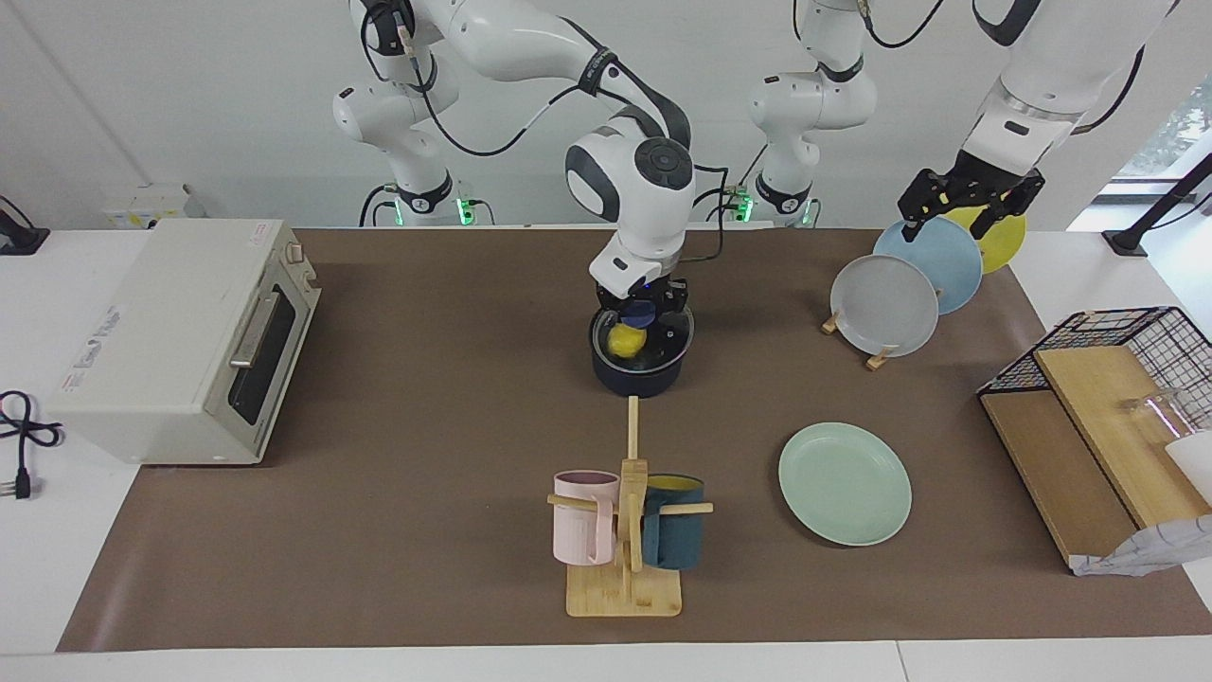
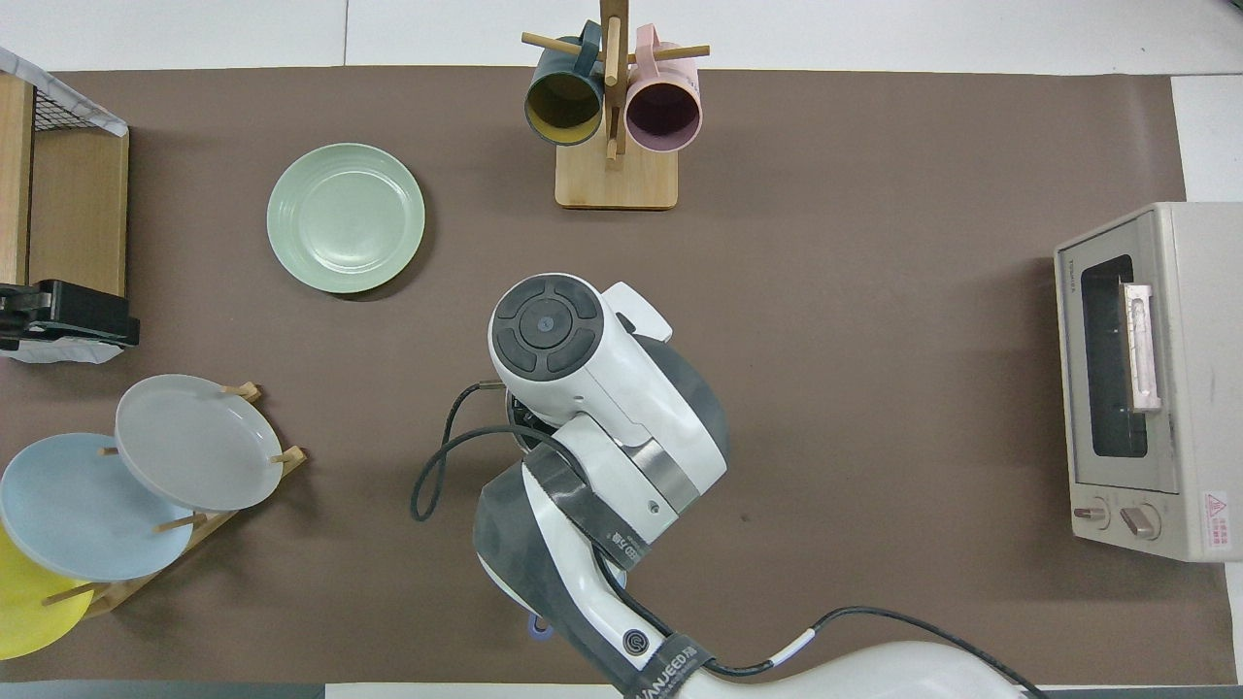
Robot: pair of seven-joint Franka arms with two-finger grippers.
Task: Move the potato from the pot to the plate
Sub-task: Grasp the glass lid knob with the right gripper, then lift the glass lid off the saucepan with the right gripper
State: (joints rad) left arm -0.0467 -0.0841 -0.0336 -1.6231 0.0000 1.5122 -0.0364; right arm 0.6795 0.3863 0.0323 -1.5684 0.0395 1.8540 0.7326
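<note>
The potato (image 1: 626, 340) sits inside the pot (image 1: 641, 365), which stands near the middle of the bench (image 1: 426, 426), a little toward the robots' edge. The right gripper (image 1: 642, 317) is above the pot, right at the knob of its glass lid; the fingers are clenched, apparently on the knob, though the contact itself is partly hidden by the gripper body. In the overhead view the right arm's wrist covers pot and potato entirely. The left gripper (image 1: 958, 210) hangs released over the rack of plates (image 1: 890, 303) at the left arm's end of the bench, and that arm waits. The plate (image 1: 845, 483) lies flat, farther from the robots than the pot and toward the left arm's end, beside the mug stand (image 1: 625, 549). The potato looks light, stiff and glossy, so likely slippery: a lumpy oval is best pinched across its narrow waist, squarely, lest it squirt out. The lift must clear the pot's rim before moving toward the plate.
</note>
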